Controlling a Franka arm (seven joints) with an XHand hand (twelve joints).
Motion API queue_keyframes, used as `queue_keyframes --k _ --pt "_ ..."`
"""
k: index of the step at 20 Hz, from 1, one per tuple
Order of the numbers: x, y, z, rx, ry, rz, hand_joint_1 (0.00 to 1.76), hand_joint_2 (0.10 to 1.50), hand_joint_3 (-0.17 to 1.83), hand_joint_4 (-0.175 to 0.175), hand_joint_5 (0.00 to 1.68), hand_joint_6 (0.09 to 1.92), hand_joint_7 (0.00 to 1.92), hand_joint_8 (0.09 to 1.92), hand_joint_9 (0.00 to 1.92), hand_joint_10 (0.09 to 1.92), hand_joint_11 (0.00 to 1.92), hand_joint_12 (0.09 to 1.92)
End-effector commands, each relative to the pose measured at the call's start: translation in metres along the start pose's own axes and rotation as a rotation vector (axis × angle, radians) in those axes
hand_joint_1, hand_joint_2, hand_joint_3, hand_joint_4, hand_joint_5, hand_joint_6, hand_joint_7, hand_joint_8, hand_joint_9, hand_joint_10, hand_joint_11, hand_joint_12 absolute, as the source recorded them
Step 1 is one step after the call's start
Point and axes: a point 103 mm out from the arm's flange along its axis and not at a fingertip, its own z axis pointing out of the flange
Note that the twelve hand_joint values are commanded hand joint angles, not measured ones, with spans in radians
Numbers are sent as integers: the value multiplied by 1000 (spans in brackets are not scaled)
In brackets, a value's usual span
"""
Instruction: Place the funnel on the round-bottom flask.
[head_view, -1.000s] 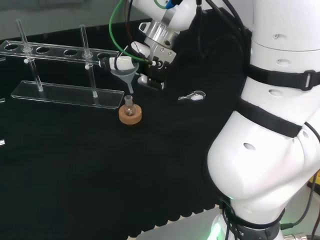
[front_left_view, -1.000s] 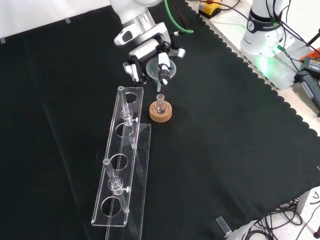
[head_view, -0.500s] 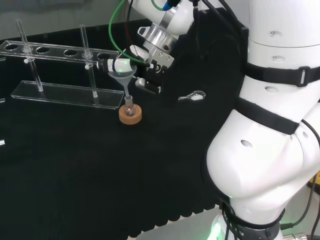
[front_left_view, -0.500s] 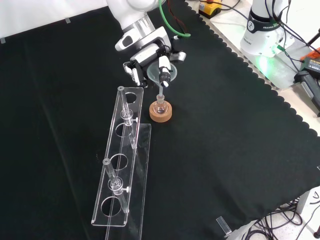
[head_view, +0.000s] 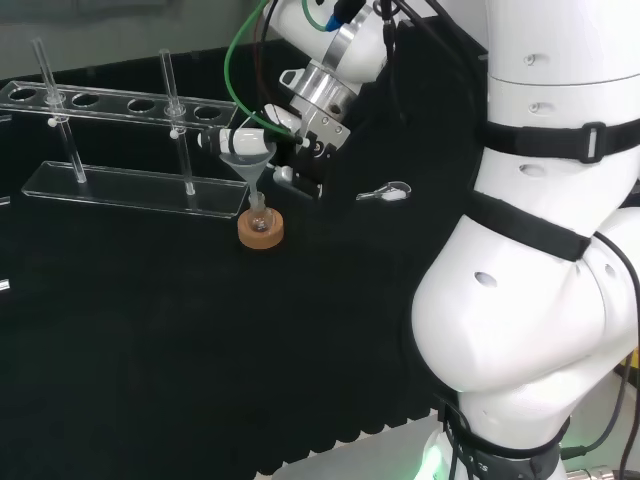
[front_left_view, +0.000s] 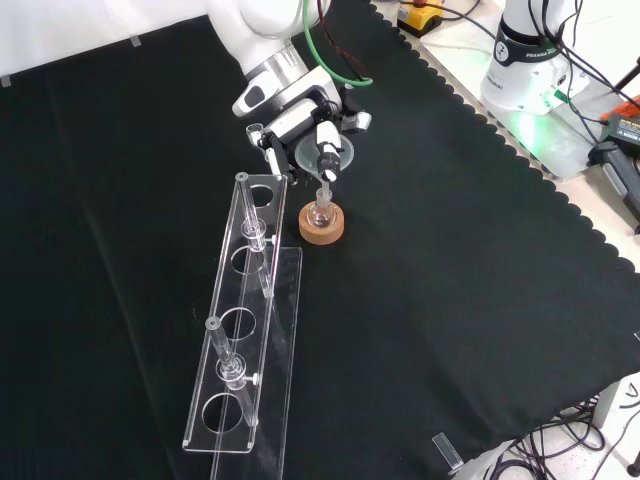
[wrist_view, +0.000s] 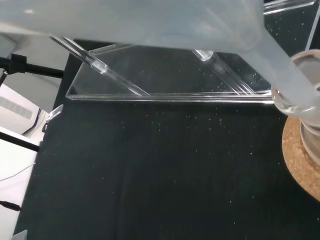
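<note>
A clear plastic funnel (head_view: 250, 158) (front_left_view: 322, 152) is pinched in my hand (head_view: 300, 140) (front_left_view: 290, 115), whose fingers curl round its rim. The funnel's stem points down and its tip sits at the mouth of the small round-bottom flask (head_view: 259, 215) (front_left_view: 320, 212). That flask stands upright on a cork ring (head_view: 260, 231) (front_left_view: 321, 226). In the wrist view the funnel (wrist_view: 150, 20) looms large and its stem meets the flask's neck (wrist_view: 305, 95) above the cork ring (wrist_view: 300, 160).
A clear test-tube rack (head_view: 120, 150) (front_left_view: 240, 340) with upright tubes stands just beside the flask, to its left in both the head and front views. A small clear piece (head_view: 385, 193) lies on the cloth to the right in the head view.
The hand has lowered the funnel over the flask; its stem tip, earlier hanging above the neck, now sits at the flask's mouth.
</note>
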Motion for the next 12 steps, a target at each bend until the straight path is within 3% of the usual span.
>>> queue_keyframes --k 1,12 --pt "-7 2 7 22 42 4 1092 676 866 175 1493 1367 1920 1156 1920 1363 1920 1249" --pt "-11 13 4 26 38 -14 1093 675 869 175 1491 1368 1920 1157 1920 1362 1920 1249"
